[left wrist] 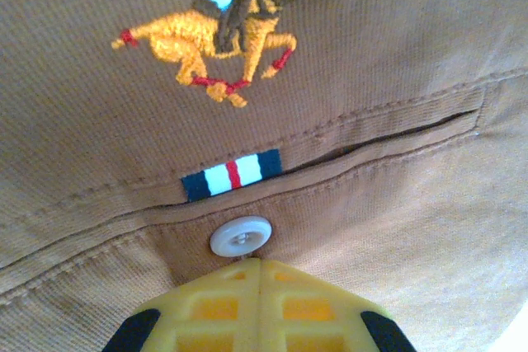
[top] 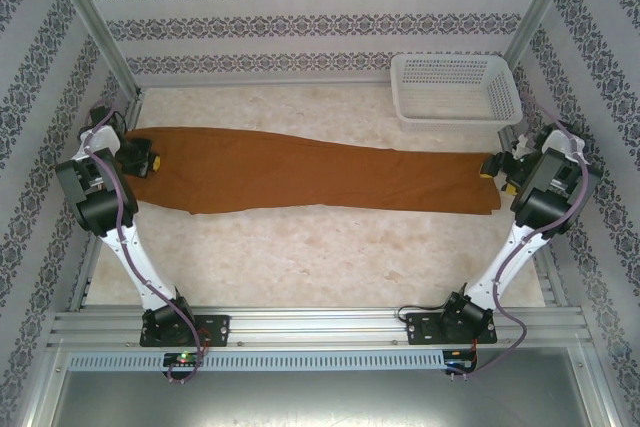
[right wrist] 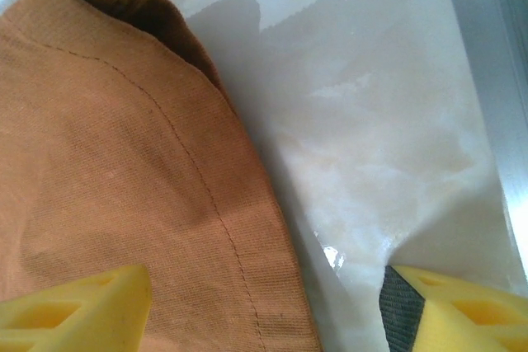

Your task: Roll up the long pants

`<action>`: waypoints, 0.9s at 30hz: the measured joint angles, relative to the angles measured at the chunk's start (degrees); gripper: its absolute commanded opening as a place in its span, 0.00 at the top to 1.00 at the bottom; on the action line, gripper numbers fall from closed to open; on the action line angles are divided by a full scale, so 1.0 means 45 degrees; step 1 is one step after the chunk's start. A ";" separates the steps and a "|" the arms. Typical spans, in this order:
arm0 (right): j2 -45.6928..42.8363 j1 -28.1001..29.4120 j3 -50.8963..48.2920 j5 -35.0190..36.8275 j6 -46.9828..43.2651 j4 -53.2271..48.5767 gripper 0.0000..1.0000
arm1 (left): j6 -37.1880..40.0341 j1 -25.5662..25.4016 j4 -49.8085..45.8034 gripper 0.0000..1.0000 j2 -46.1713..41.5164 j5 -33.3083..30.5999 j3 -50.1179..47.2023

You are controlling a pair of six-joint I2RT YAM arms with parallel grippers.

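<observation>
Past the bare near strip of the table [top: 320, 257], the long pants [top: 300, 175] lie flat in a band from 9 o'clock to 3 o'clock, waist at 9, hems at 3. The left gripper [top: 143, 159] is over the waist end, its yellow fingers pressed together, just short of a white button [left wrist: 240, 236] and a striped tab [left wrist: 232, 175]. The right gripper [top: 496, 169] is at the hem with jaws apart, one finger over cloth, the other over bare table. Farthest, at 1 o'clock, stands a white mesh basket [top: 455, 87], apart from the pants
</observation>
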 measured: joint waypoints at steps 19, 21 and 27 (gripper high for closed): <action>-0.0350 0.1753 -0.0845 -0.1744 -0.0005 0.0131 0.33 | -0.0049 0.0000 0.0301 1.00 0.0005 0.0471 0.0049; -0.0350 0.1768 -0.0928 -0.1904 0.0015 0.0121 0.44 | -0.0053 0.0000 0.0355 1.00 0.0010 0.0529 0.0049; -0.0350 0.1749 -0.1161 -0.1957 0.0170 -0.0136 1.00 | -0.0097 0.0000 0.0515 1.00 0.0092 0.0646 0.0126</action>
